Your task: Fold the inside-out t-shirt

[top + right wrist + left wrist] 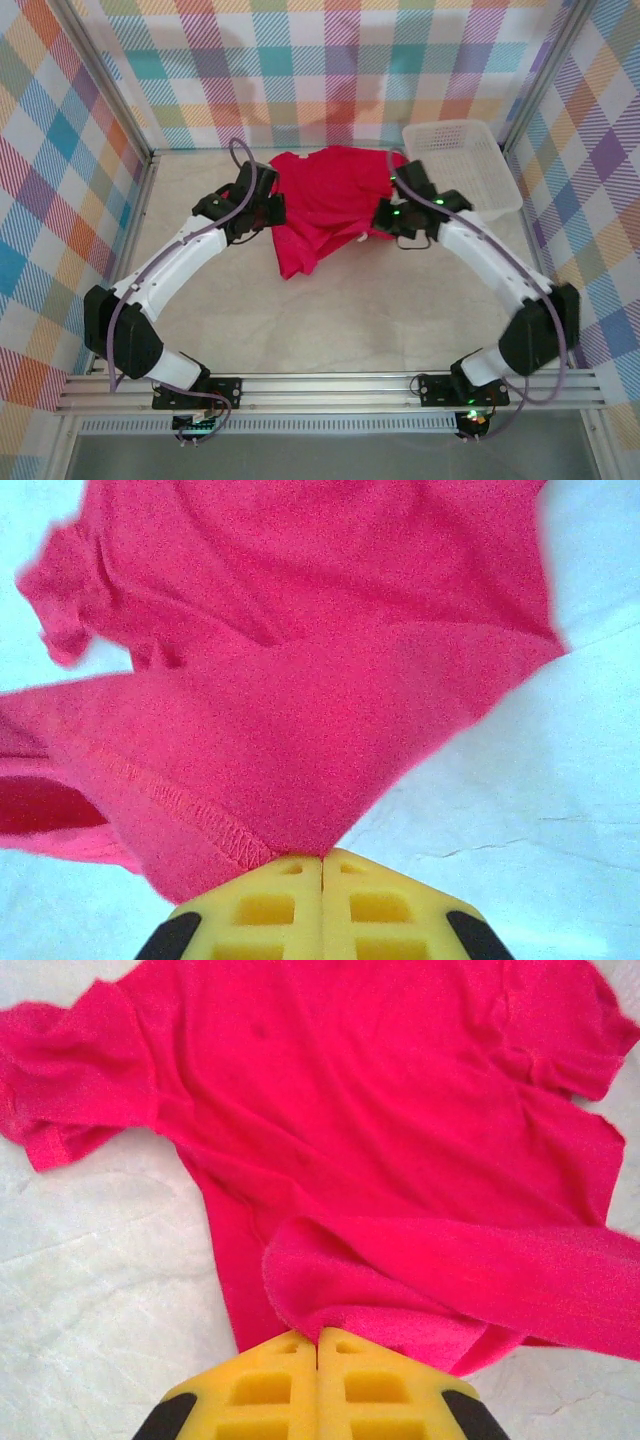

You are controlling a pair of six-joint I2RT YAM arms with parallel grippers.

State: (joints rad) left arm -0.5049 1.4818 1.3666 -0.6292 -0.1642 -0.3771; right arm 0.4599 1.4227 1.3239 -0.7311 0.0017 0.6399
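The inside-out t-shirt [325, 205] is bright red and lies rumpled at the middle back of the table, one part trailing toward the front. My left gripper [272, 210] is at its left edge, shut on a rolled fold of the t-shirt [400, 1140], with the yellow fingers [270, 1380] pressed together around the cloth. On the t-shirt's right edge my right gripper [385, 215] is shut on a stitched hem corner of the t-shirt [300, 680]; its yellow fingers [370, 900] meet at the fabric's tip.
A white plastic basket [462, 165] stands at the back right, close to the right arm. Checked fabric walls and metal posts enclose the table. Bare beige tabletop [330, 320] stretches in front of the t-shirt.
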